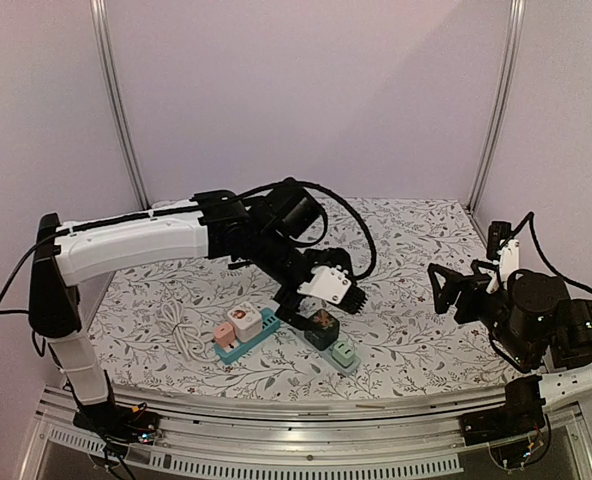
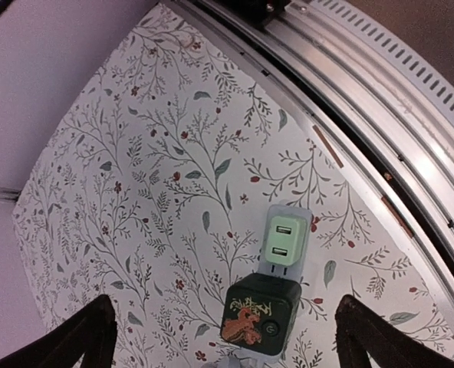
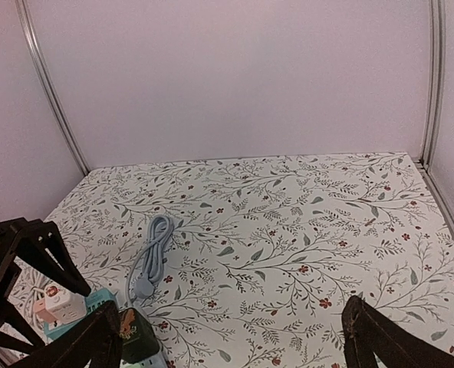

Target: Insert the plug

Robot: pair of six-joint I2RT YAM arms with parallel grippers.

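Observation:
A dark green cube plug (image 2: 259, 314) with an orange emblem sits on a pale blue power strip (image 2: 312, 220), right beside a light green USB charger (image 2: 286, 242). My left gripper (image 2: 231, 341) hangs above the dark plug, open and empty, with its fingers (image 2: 81, 341) wide on either side. In the top view the left gripper (image 1: 311, 312) is over the dark plug (image 1: 322, 328) near the table's front middle. My right gripper (image 1: 444, 290) is open and empty at the right, well away from the strip. Its wrist view shows the dark plug (image 3: 135, 337) at the lower left.
A teal power strip (image 1: 261, 330) holding a pink plug (image 1: 224, 335) and a white plug (image 1: 245, 320) lies left of the pale strip. A coiled white cable (image 1: 181, 335) lies further left. A coiled pale blue cable (image 3: 152, 253) shows in the right wrist view. The metal front rail (image 2: 396, 115) is close.

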